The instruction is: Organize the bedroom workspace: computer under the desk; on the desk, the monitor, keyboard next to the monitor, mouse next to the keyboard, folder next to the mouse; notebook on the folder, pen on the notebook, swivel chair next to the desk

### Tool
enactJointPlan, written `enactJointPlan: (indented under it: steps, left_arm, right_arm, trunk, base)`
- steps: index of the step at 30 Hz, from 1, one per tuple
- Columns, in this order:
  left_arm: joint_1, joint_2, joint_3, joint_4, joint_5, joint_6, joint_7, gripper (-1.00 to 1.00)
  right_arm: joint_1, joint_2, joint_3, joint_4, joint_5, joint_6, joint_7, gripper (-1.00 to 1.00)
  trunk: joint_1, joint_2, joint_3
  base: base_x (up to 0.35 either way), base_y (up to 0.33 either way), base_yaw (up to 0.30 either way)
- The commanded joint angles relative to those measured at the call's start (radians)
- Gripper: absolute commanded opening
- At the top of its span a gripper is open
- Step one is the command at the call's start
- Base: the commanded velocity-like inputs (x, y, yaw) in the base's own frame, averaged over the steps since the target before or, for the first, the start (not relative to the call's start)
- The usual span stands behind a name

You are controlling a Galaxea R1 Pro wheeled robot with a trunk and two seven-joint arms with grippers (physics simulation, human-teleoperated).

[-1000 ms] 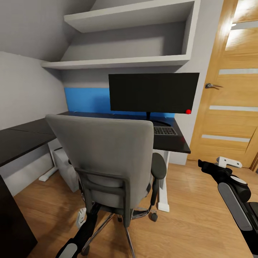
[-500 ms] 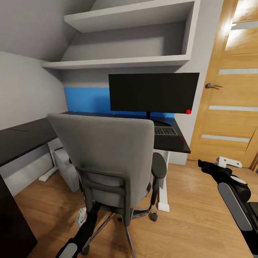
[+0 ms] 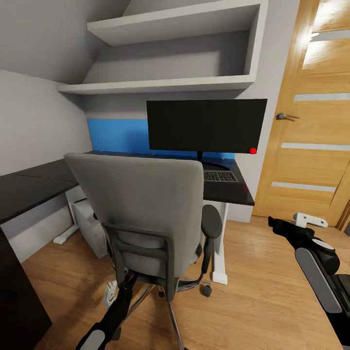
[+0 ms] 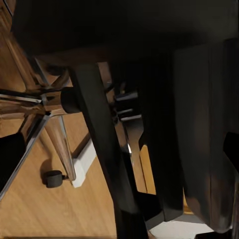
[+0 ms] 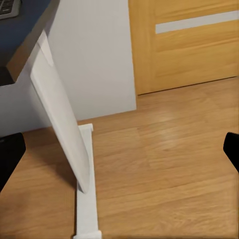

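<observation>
**Chair backed toward the camera at the worktop**

While the swivel chair (image 3: 146, 218) stands with its grey backrest facing the head camera, the monitor (image 3: 206, 125) sits upright on the worktop (image 3: 228, 192), its long axis across the view, with the keyboard (image 3: 220, 176) flat below it and the computer (image 3: 90, 226) underneath. Whether either gripper is spread cannot be told. At the left wrist, chair base and castor (image 4: 52, 178) show. At the right wrist, a white leg (image 5: 62, 129) meets the wood floor (image 5: 164, 174).

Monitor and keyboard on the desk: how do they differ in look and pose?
The monitor stands upright on a stand; the keyboard lies flat. The monitor is much wider than the keyboard. The monitor's front is plain black with a red dot; the keyboard shows rows of keys. Both sit on the black desk.
</observation>
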Motion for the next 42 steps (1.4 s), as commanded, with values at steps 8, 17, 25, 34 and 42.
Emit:
enactJointPlan:
  steps: [8,17,25,34,42]
  left_arm:
    - [-0.001,0.000,0.000,0.000,0.011,0.007,0.000,1.00]
    - [0.000,-0.005,-0.002,0.000,0.009,0.007,0.005,1.00]
    - [0.000,-0.006,-0.002,0.001,0.008,0.007,0.006,1.00]
    - [0.000,-0.006,-0.002,0.001,0.007,0.006,0.006,1.00]
    - [0.000,-0.006,-0.003,0.001,0.007,0.007,0.005,1.00]
  right_arm:
    - [-0.001,-0.001,0.001,-0.001,-0.010,0.002,-0.009,1.00]
    - [-0.001,-0.001,0.001,-0.001,-0.010,0.002,-0.009,1.00]
    - [-0.001,-0.001,0.001,-0.001,-0.010,0.002,-0.009,1.00]
    - [-0.001,-0.003,0.001,-0.001,-0.010,0.002,-0.009,1.00]
    - [-0.001,-0.004,0.001,-0.001,-0.010,0.002,-0.009,1.00]
  trunk:
    - [0.000,0.000,-0.001]
    - [0.000,0.000,-0.001]
    - [0.000,0.000,-0.001]
    - [0.000,0.000,-0.001]
    - [0.000,0.000,-0.001]
  base:
    - [-0.013,-0.006,0.000]
    - [-0.001,-0.067,0.000]
    - [0.000,-0.024,0.000]
    - [0.030,-0.060,0.000]
    - [0.164,-0.185,0.000]
